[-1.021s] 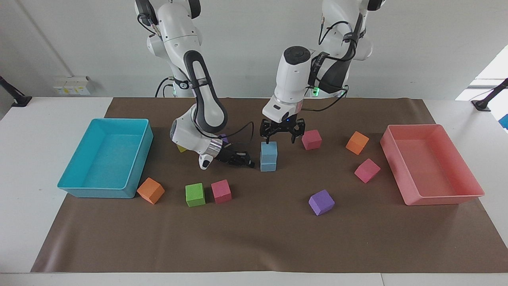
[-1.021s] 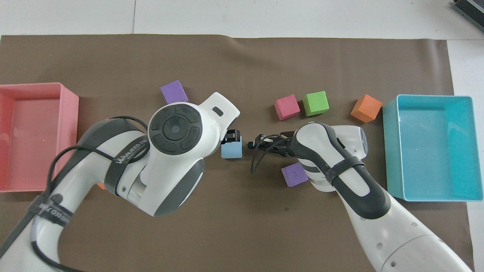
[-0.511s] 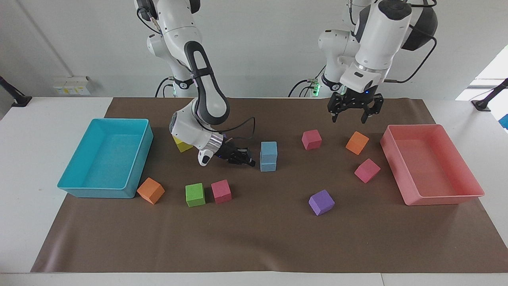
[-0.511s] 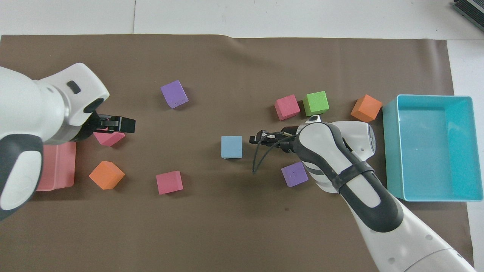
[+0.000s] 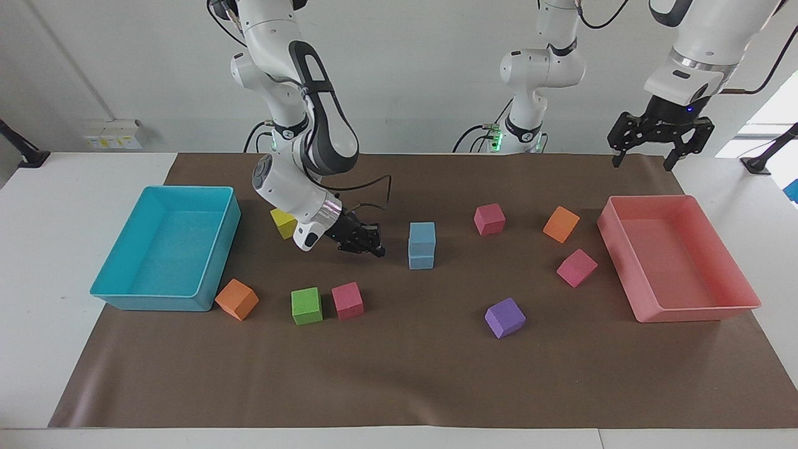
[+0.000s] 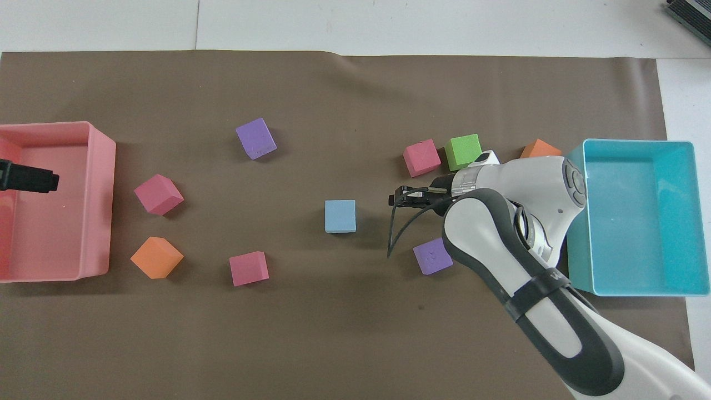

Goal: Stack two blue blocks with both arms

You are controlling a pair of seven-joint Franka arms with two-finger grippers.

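Standing one atop the other just beside the right gripper [image 5: 365,244], whose jaws I cannot read, the blue blocks [image 5: 422,245] look stacked; left gripper [image 5: 661,138] open-jawed over the pink tray [image 5: 735,274]

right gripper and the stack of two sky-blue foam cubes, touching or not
Apart. The facing view shows brown mat between the right gripper and the stacked sky-blue foam cubes.

Bare mat [image 5: 399,374] around blue blocks [image 5: 422,245]

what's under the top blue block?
The top blue block sits squarely on the second blue block, which rests on the mat. From overhead only the top one shows; the lower is covered.
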